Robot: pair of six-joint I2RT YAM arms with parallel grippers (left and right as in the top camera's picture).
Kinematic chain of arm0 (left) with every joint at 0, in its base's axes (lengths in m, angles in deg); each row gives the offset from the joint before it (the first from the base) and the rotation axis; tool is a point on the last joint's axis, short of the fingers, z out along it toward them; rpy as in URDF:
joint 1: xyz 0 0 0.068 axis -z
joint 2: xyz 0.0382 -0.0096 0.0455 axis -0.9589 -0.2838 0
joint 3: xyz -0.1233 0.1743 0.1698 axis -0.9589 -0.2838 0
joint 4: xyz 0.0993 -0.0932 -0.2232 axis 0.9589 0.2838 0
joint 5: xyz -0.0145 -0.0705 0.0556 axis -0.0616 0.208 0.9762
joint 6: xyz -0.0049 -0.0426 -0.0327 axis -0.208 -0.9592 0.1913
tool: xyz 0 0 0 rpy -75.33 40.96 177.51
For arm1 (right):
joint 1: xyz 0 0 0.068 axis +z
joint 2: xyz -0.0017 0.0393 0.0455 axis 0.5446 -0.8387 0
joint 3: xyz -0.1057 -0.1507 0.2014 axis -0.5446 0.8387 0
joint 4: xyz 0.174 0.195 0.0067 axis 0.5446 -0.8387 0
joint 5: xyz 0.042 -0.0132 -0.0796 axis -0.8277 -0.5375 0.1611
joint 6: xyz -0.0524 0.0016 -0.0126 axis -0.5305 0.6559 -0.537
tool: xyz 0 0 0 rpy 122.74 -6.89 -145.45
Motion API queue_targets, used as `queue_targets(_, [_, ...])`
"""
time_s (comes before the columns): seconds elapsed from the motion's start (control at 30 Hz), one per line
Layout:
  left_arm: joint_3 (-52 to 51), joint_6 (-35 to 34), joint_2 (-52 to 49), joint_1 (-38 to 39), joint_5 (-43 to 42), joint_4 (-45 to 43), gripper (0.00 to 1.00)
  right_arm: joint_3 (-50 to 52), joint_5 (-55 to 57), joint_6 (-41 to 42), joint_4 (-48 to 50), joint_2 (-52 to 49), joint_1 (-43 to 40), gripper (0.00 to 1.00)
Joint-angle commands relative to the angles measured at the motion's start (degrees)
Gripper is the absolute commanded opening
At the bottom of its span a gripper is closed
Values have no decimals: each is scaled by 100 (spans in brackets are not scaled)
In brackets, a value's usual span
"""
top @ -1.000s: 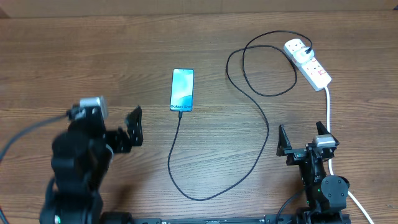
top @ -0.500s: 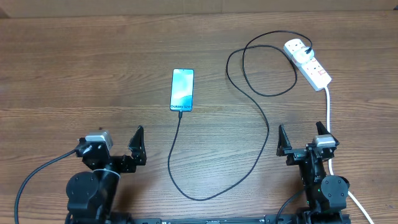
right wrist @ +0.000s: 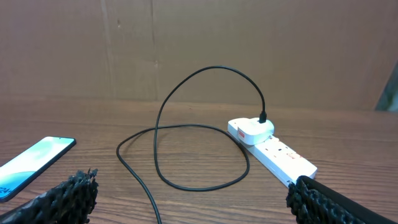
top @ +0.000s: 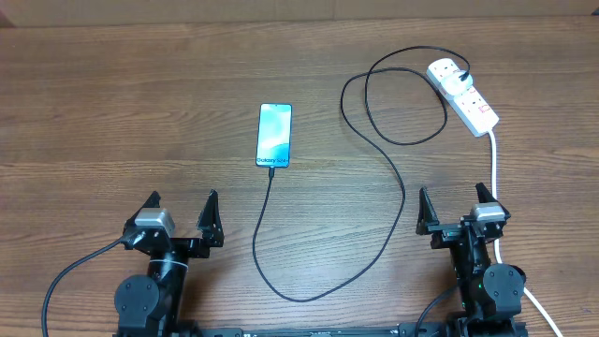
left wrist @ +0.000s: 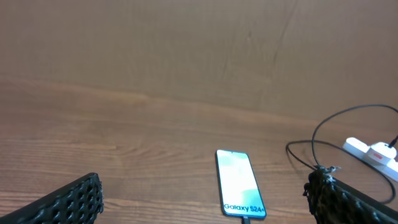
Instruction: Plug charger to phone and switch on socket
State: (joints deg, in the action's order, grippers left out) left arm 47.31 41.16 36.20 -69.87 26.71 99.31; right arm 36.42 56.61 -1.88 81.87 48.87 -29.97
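The phone [top: 274,135] lies flat mid-table with its light blue screen lit; it also shows in the left wrist view [left wrist: 239,190] and at the left edge of the right wrist view [right wrist: 31,165]. The charger cable [top: 393,178] runs from the phone's near edge in a long loop to a plug in the socket [top: 463,95], a white power strip at the back right, also seen in the right wrist view [right wrist: 273,152]. My left gripper [top: 180,217] is open and empty near the front left. My right gripper [top: 454,210] is open and empty near the front right.
The strip's thick white cord [top: 493,173] runs toward the front edge beside my right arm. A brown cardboard wall [right wrist: 199,43] stands behind the table.
My left arm has drawn back toward the front edge and come down a little with its gripper open. The right arm, phone, cable and socket have not moved.
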Motion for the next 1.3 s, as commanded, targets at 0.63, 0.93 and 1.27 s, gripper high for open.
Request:
queue_targets(0.63, [-1110, 267, 369, -42, 640, -1325, 99, 57, 35, 17, 33, 68, -11, 100])
queue_targets(0.93, [-1108, 1075, 369, -42, 308, -645, 99, 57, 35, 20, 35, 68, -11, 100])
queue_targets(1.27, [-1106, 1257, 369, -42, 243, -632, 99, 57, 35, 17, 35, 68, -11, 100])
